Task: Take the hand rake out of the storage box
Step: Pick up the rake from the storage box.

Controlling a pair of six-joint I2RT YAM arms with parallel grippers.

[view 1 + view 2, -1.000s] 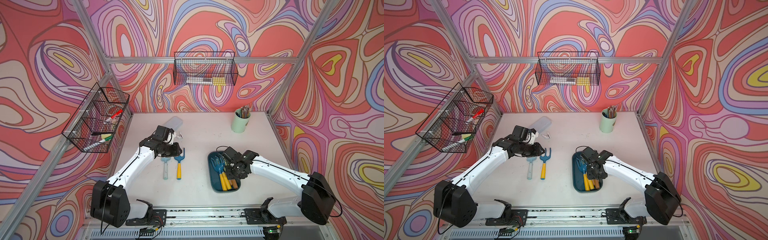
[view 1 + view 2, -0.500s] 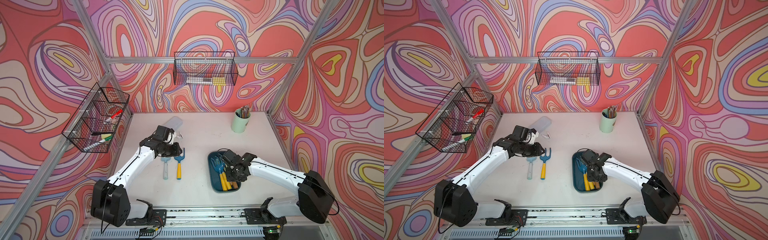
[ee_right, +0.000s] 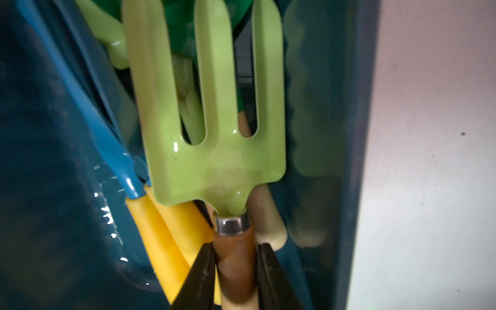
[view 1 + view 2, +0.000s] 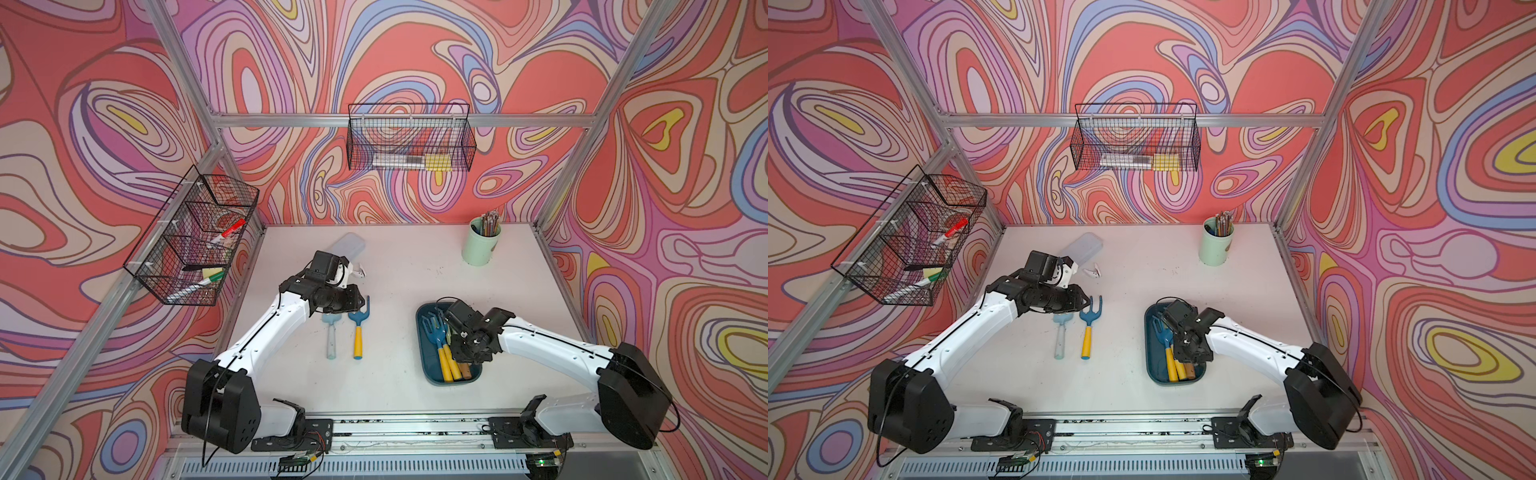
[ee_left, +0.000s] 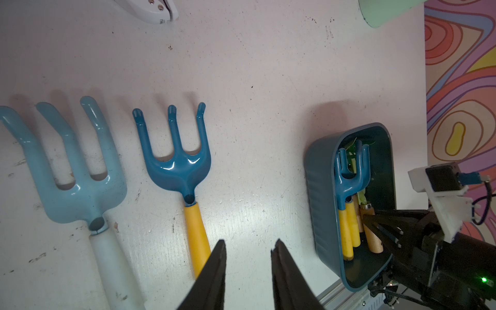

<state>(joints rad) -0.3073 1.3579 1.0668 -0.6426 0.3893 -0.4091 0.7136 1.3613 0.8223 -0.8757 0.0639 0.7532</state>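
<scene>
Right fingers (image 3: pixel 200 281) pinched the green hand rake (image 3: pixel 214 166) by its wooden handle (image 3: pixel 233 257) inside the storage box (image 3: pixel 349 134) (probably stiff, light, glossy tines slick). Left fingers (image 5: pixel 212 279) hung narrowly parted, empty.

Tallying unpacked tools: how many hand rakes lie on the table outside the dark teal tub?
2: a pale blue rake with white handle and a dark blue rake with yellow handle, side by side. Others sit partly hidden in the teal plastic tub.

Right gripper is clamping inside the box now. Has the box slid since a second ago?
No. The box lies at the same spot, equally far from the table's front edge and the green cup.
</scene>
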